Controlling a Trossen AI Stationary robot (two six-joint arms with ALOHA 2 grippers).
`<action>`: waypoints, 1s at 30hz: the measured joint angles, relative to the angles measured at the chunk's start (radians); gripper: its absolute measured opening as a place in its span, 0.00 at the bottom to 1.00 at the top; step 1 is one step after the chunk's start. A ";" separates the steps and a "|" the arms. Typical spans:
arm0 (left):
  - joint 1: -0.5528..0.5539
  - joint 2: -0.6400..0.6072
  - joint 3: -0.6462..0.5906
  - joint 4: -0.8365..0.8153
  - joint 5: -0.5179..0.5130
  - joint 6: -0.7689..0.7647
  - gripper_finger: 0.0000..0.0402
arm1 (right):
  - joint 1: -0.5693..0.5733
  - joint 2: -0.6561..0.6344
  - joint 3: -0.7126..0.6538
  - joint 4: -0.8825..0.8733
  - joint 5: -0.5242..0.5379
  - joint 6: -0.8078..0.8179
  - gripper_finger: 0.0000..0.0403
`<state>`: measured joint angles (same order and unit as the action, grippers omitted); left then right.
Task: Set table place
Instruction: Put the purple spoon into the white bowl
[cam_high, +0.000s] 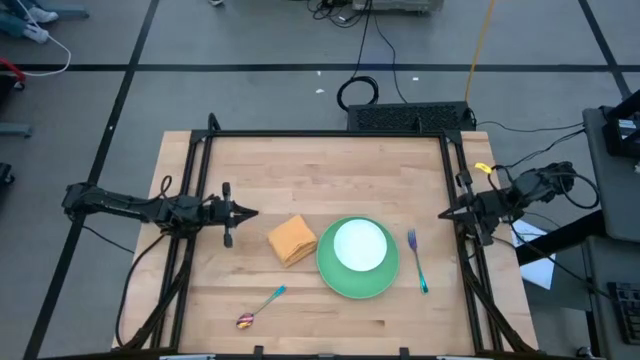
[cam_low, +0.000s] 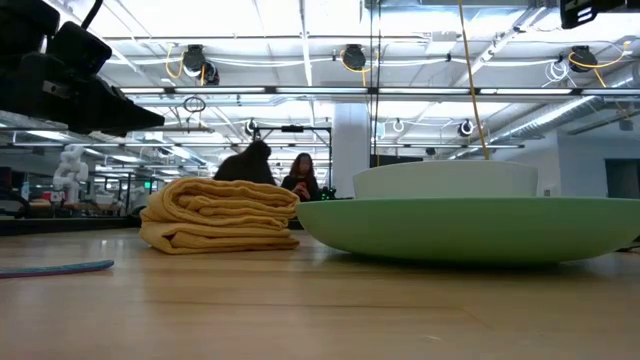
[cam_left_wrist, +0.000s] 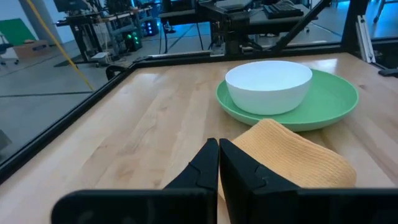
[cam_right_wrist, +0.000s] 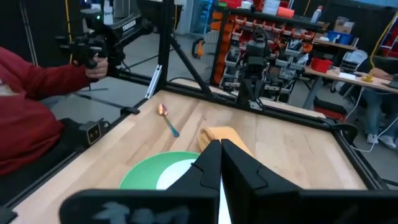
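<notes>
A white bowl sits in a large green plate near the table's middle; both also show in the left wrist view, the bowl on the plate. A folded orange napkin lies flat just left of the plate. A blue-handled fork lies right of the plate. A teal-handled spoon with a reddish bowl lies near the front edge. My left gripper is shut and empty, left of the napkin. My right gripper is shut and empty at the table's right edge.
A black frame borders the table. A person in a red sleeve holds a controller beyond the table's near side. Bare wood lies across the far half of the table.
</notes>
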<state>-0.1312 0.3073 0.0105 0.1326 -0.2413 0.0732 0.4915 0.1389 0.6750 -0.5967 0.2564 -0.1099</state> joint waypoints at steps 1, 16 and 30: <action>0.000 0.000 0.000 0.000 0.000 0.000 0.05 | 0.000 -0.001 0.000 -0.012 0.000 0.000 0.00; 0.000 0.000 0.000 -0.001 -0.001 -0.005 0.05 | -0.002 -0.001 -0.085 0.056 0.029 -0.016 0.00; 0.000 0.000 0.000 -0.002 -0.001 -0.004 0.05 | -0.002 -0.002 -0.196 0.197 -0.057 0.057 0.00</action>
<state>-0.1312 0.3075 0.0105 0.1307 -0.2420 0.0689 0.4900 0.1371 0.4790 -0.3998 0.1992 -0.0527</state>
